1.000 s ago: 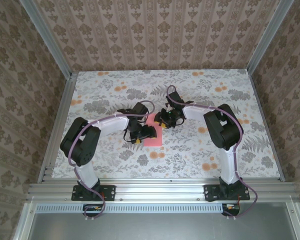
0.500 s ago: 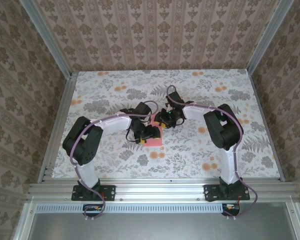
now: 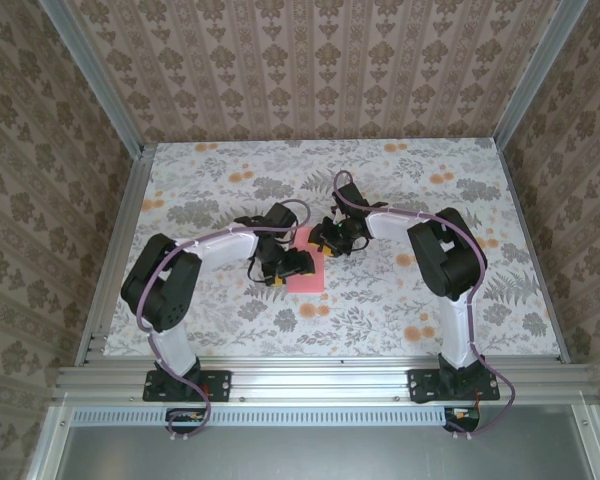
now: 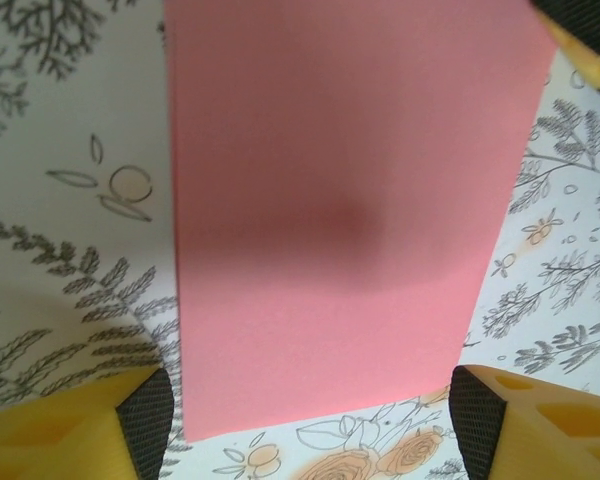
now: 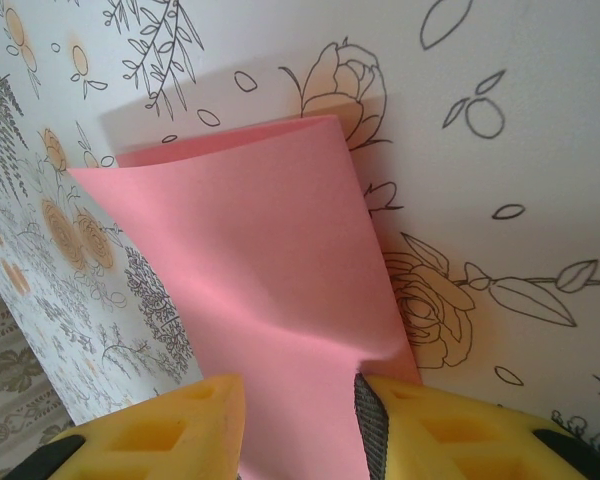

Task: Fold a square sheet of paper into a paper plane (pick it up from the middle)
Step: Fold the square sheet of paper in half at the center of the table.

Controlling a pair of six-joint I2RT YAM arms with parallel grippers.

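Note:
The square sheet of paper (image 3: pixel 310 272) lies on the flowered table as a pink rectangle, folded over on itself. In the right wrist view its far edge (image 5: pixel 230 150) curls up off a lower layer. My left gripper (image 3: pixel 288 267) hovers at its left side. The jaws stand open, and the yellow fingers (image 4: pixel 475 420) straddle the sheet's (image 4: pixel 330 220) near edge without touching it. My right gripper (image 3: pixel 329 241) is at the sheet's far end. Its jaws stand partly apart with the paper (image 5: pixel 270 270) running between them. One pad (image 5: pixel 368 420) presses a dent into the paper's edge.
The tablecloth (image 3: pixel 400 300) carries grey leaf and orange flower prints. Aluminium rails (image 3: pixel 115 250) run along the left and near edges, and patterned walls close the back and sides. Both arms reach inward over the table's middle.
The left gripper shifted a little right over the paper and came back left. The right gripper and the paper stayed where they were.

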